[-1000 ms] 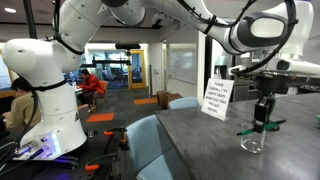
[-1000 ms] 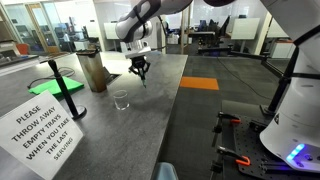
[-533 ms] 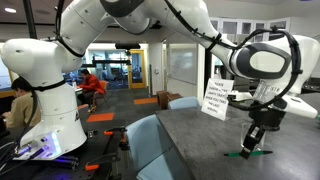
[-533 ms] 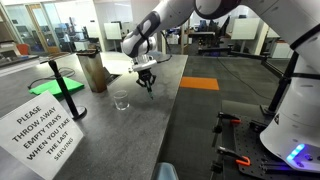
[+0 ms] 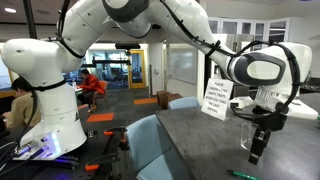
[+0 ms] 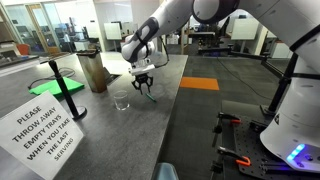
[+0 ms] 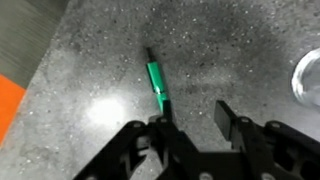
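Speckle in grey and black covers the desk (image 7: 80, 60), a smooth, stone-like slab in the wrist view, with a flat orange patch (image 7: 10, 115) showing beyond its left edge. Right of that, near the middle, a slim green pen (image 7: 157, 82) lies flat on the desk, a straight glossy stick with a dark tip pointing away and to the left. Its near end reaches the left of the two black fingers (image 7: 232, 118). These fingers are blocky, matt and angular, and the pincer (image 7: 195, 115) stands spread with nothing pinched between them, the bare desk showing in the gap. At the far right edge a clear glass (image 7: 308, 75) shows as a round, thin-walled rim, well apart from the pen. In an exterior view, from the left, a white paper sign (image 6: 45, 130) with black block letters stands tilted on the desk, then a tall brown container stands upright behind it, then the glass (image 6: 121, 101), small and transparent, stands just beside the pincer (image 6: 143, 82), which hangs low over the desk on the white, rounded arm. In an exterior view from the opposite side the sign (image 5: 217, 100) stands left of the dark pincer (image 5: 255, 150), and the pen (image 5: 245, 174) is a thin green streak on the desk below it.
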You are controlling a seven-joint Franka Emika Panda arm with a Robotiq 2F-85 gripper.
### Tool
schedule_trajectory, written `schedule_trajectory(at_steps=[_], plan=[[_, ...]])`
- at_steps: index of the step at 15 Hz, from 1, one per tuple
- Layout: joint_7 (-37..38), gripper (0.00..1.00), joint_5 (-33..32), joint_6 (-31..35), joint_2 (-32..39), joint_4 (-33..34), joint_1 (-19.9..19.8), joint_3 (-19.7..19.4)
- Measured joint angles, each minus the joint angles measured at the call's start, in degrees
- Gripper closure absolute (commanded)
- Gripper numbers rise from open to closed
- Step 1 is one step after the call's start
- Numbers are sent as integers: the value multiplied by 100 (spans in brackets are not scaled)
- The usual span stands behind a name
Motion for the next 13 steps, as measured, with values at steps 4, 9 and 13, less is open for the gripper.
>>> schedule_trajectory(at_steps=[4, 9, 13], plan=[[-612, 0, 11, 187, -594, -312, 13, 190], [-1636, 0, 21, 193, -2007, -1472, 59, 519], [-1953, 0, -30, 202, -2972, -2394, 184, 523]])
